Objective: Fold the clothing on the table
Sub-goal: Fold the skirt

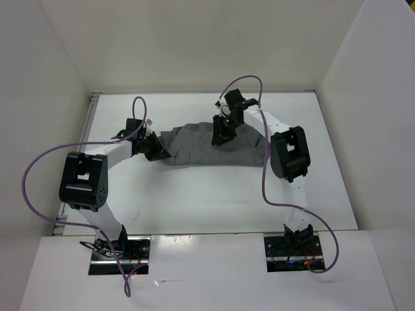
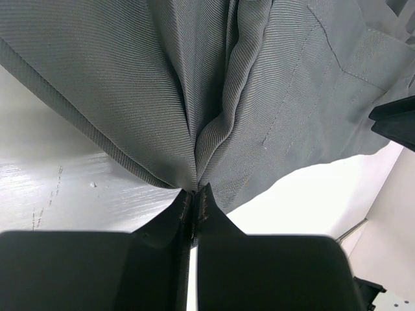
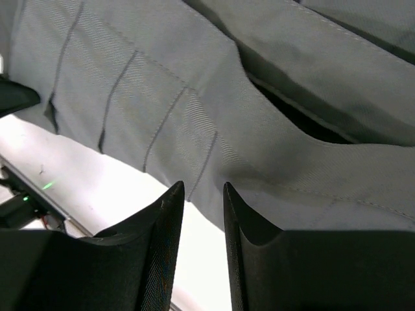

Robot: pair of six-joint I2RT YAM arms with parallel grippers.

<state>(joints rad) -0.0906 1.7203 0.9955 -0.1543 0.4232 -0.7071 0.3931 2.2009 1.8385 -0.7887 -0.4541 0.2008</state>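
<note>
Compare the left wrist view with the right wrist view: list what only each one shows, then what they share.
Only the left wrist view: a close view of the left gripper, shut on a pinched fold of the clothing, with ridges fanning out from the pinch.
Only the right wrist view: a close view of the right gripper, jaws apart with nothing between them, poised over the middle of the clothing, near stitched lines running across the cloth.
Both: the grey clothing lying on the white table.

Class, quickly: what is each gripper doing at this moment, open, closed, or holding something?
Left gripper: closed, pinching a fold of the clothing.
Right gripper: open, fingertips apart over the middle of the clothing, gripping nothing.
</note>
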